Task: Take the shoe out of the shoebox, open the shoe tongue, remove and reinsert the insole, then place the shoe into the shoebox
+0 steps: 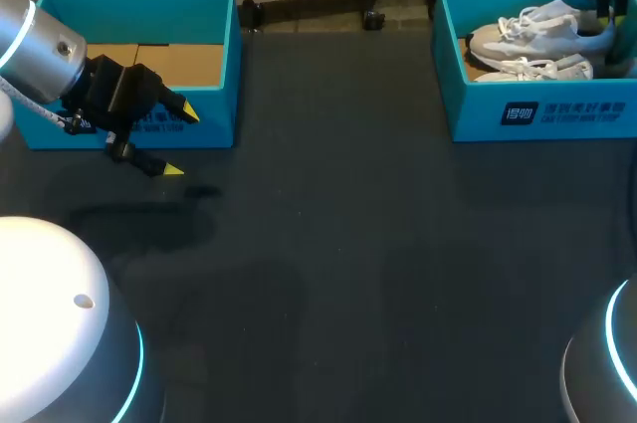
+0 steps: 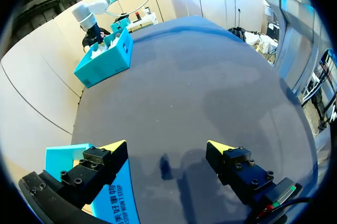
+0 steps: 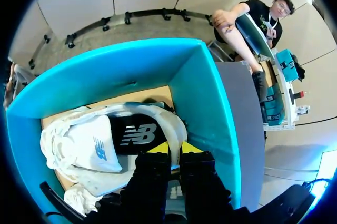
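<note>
Right tool (image 3: 174, 151) at the heel of the shoe (image 3: 100, 145), down in the shoebox (image 3: 202, 92)
The right tool's fingers are drawn nearly together on the heel collar (pinched on it, as far as I can judge). The shoe's long axis runs away from the tool, toe toward the middle of the worktop (image 1: 348, 244), and it lies above a second shoe (image 1: 537, 70). The left tool (image 1: 180, 142), fingers spread and empty, hangs by the other box (image 1: 139, 5), well apart, so the lift falls to the right arm
</note>
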Tool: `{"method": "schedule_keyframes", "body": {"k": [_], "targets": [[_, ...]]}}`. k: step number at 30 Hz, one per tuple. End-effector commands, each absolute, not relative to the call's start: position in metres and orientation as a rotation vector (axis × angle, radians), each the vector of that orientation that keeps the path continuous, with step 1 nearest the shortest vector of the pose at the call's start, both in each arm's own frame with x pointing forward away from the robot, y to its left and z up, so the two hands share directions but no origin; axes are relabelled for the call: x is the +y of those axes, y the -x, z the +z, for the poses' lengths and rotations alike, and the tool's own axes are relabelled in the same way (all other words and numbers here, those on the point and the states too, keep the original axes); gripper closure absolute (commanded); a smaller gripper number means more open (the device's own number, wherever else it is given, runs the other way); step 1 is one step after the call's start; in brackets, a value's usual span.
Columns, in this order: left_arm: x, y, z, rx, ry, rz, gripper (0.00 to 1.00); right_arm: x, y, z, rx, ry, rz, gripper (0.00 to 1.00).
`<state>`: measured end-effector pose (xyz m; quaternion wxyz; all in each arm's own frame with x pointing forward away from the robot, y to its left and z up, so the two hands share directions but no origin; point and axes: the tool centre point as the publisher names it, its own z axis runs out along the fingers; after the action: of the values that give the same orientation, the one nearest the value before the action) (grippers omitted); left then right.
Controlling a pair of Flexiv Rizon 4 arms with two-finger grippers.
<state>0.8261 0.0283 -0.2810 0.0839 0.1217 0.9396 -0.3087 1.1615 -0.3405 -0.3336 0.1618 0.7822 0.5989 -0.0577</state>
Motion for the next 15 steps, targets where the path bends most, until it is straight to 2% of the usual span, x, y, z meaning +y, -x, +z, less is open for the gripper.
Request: {"method": "schedule_keyframes", "body": {"k": [1, 6, 7, 8, 9, 15], "targets": [[0.0289, -0.8251, -0.2804, 2.804, -0.365, -0.919, 0.00, -0.3332, -1.1601, -0.3356, 1.707, -2.252, -0.161, 1.00], [0.0289, -0.8251, -0.2804, 2.804, -0.365, -0.919, 0.00, -0.3330, -1.1617, -0.3374, 1.702, -2.262, -0.159, 1.00], [0.0289, -0.8251, -0.2804, 2.804, -0.365, -0.919, 0.00, -0.3333, -1.1623, -0.3362, 1.697, -2.263, -0.157, 0.93], [0.0289, -0.8251, -0.2804, 2.804, -0.365, -0.919, 0.00, -0.3334, -1.1627, -0.3348, 1.693, -2.262, -0.155, 0.75], [0.0289, -0.8251, -0.2804, 2.804, -0.365, -0.919, 0.00, -0.3335, -1.1628, -0.3339, 1.692, -2.260, -0.155, 0.65], [0.0289, -0.8251, -0.2804, 2.804, -0.365, -0.919, 0.00, -0.3327, -1.1612, -0.3282, 1.687, -2.254, -0.147, 0.52]]}}
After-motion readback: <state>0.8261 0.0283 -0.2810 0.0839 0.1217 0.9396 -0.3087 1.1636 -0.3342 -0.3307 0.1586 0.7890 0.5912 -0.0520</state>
